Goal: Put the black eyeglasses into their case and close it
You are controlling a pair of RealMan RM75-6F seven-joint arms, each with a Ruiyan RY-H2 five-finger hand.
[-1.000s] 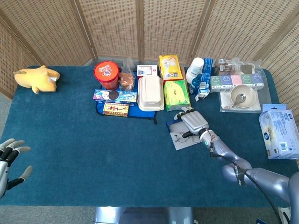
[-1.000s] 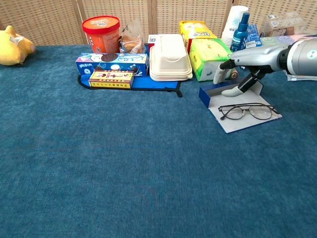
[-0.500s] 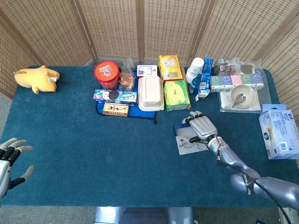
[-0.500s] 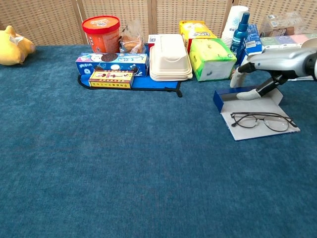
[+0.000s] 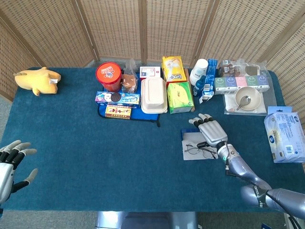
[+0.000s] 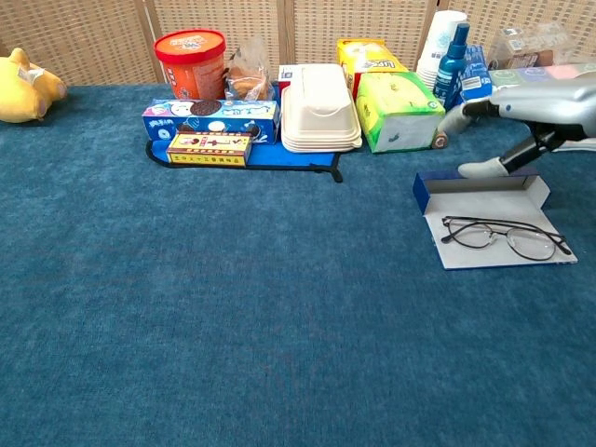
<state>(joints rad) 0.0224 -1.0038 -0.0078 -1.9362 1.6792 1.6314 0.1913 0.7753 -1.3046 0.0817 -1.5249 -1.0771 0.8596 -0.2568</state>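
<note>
The black eyeglasses (image 5: 199,151) (image 6: 503,237) lie folded on the white flap of the open case (image 5: 189,143) (image 6: 484,259). The case's blue tray (image 6: 466,181) sits at the flap's far edge. My right hand (image 5: 212,132) (image 6: 526,107) is over that tray, its thumb just above the tray's far wall and its fingers stretched out above it, no longer holding the case. My left hand (image 5: 10,167) hovers at the near left table edge, fingers spread, holding nothing; the chest view does not show it.
A row of goods stands behind the case: green tissue pack (image 6: 399,110), white clamshell box (image 6: 319,107), red tub (image 6: 191,60), blue tray with snack boxes (image 6: 212,119), bottle and cups (image 6: 453,56). A bowl (image 5: 248,98) and wipes pack (image 5: 286,136) are at right, a yellow plush (image 5: 37,80) far left.
My right hand has drawn the case, with the eyeglasses on its flap, to the right and nearer to me. The left hand has barely moved.
</note>
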